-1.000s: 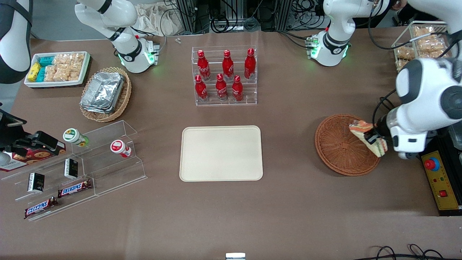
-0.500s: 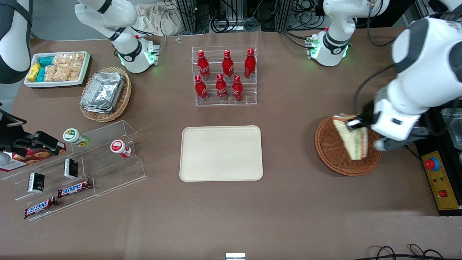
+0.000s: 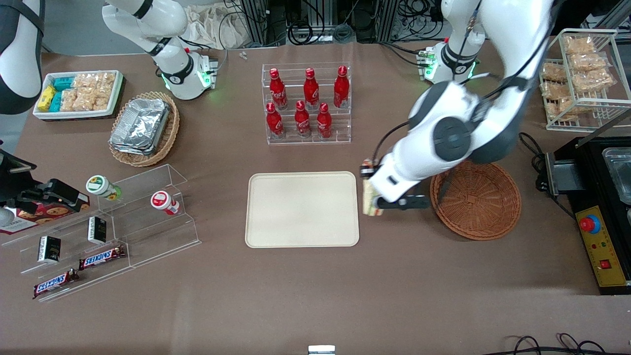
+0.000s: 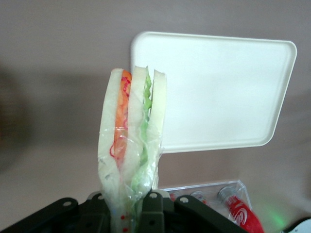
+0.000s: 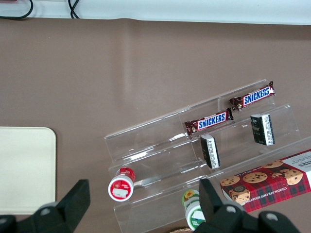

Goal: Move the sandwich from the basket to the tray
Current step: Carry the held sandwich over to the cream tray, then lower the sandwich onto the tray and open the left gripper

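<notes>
Wicker basket [image 3: 475, 199] and cream tray [image 3: 301, 209] lie bare; gripper [image 3: 370, 197] between them pinches sandwich [image 4: 130, 145].

gripper [image 3: 370, 193] above table between tray [image 3: 301, 209] and basket [image 3: 475, 197], just beside tray edge | sandwich [image 3: 367, 197] clamped in it, upright, off table | bottle rack [image 3: 306, 103] farther from camera than tray
</notes>
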